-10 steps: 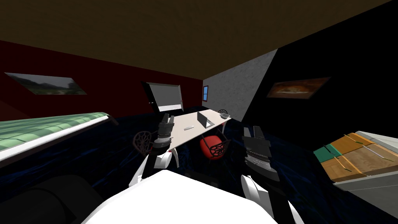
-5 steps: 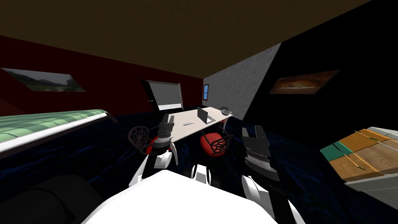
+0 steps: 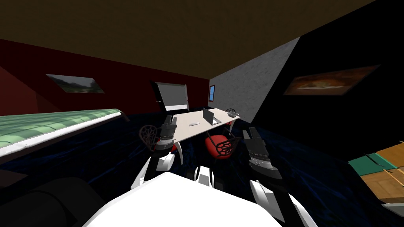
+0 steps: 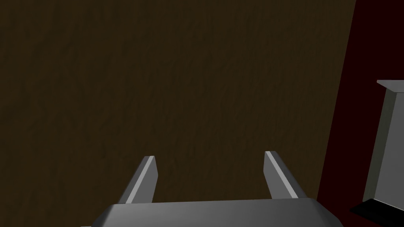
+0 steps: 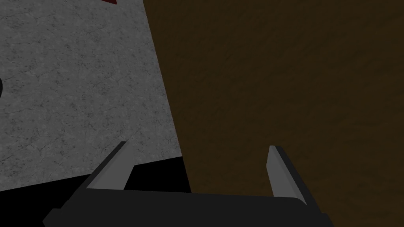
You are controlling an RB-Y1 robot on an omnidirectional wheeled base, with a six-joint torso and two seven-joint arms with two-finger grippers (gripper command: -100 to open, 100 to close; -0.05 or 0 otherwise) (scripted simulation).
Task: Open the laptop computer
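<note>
The laptop (image 3: 210, 116) stands on the far half of the pale table (image 3: 185, 132), well away from me. It is small from here, but a dark panel seems to rise from a lighter base, so its lid looks already raised; at what angle I cannot tell. Nearer along the table lies a flat thing (image 3: 193, 124) too small to name. At the table's far end sits a low basket (image 3: 233, 114) whose contents cannot be made out. A red chair (image 3: 219, 145) is drawn up at the table's right side. A second chair (image 3: 150, 136) at the table's left side is half hidden behind my left forearm.

The left gripper (image 3: 170, 120) is raised before the table's near left edge, and its fingers (image 4: 143, 181) are spread wide with nothing between them. The right gripper (image 3: 250, 134) is off the table's near right corner, past the red chair, and its fingers (image 5: 278, 169) are likewise released and hold nothing. Far to the right of the table, a wooden piece (image 3: 384, 173) is cut off by the picture's edge.

Since half a second ago the whole view has swung. The wooden piece has slid toward the edge, and the framed picture (image 3: 75, 83) on the red wall left of the table has drifted toward the table. That is my own turning, not theirs. The laptop keeps its place and pose on the table, and both forearms stay raised.
</note>
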